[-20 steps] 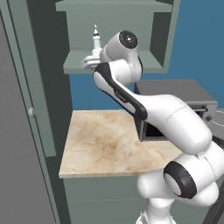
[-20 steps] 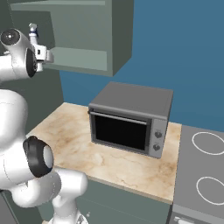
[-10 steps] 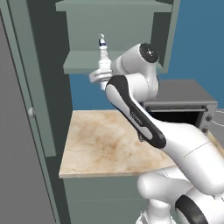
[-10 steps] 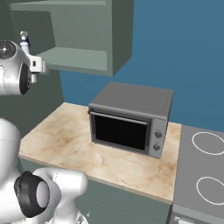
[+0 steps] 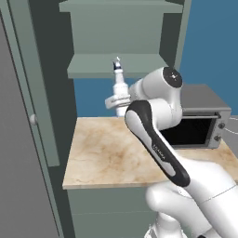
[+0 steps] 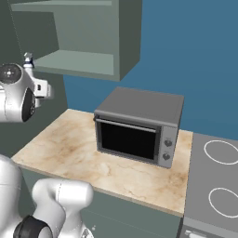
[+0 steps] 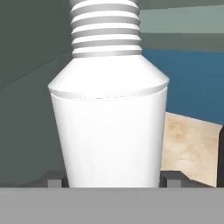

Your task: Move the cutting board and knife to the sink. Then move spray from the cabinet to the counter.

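Step in hand: judged from the scene, the second part of the task, bringing the spray (image 5: 119,87) from the cabinet (image 5: 116,65) to the desk (image 5: 107,155).
Spray, place: in the left base view it stands upper centre of the frame, in the air just in front of the edge of the cabinet's lower shelf, above the far left part of the desk. In the right base view its nozzle and neck show above the hand at the left edge of the frame.
Spray, axis: long axis upright, slim neck and nozzle on top, body below.
Hand: the hand (image 5: 117,99) sits at the bottle's lower body; in the hand view the white body (image 7: 109,131) stands centred between the two finger tips (image 7: 54,178), which press at either side of its base. Jaws wide but closed around the bottle, so the spray is held.
Deciding relation: the desk lies straight below the held bottle in the left base view, well apart from it; bare beige stone lies beneath, and the grey oven (image 6: 139,125) stands off toward the right of that frame.
Next move, judgement: a lowering with the bottle kept upright, base first onto the bare stone left of the oven.
Risk, judgement: a tall narrow bottle may tip if released while tilted.
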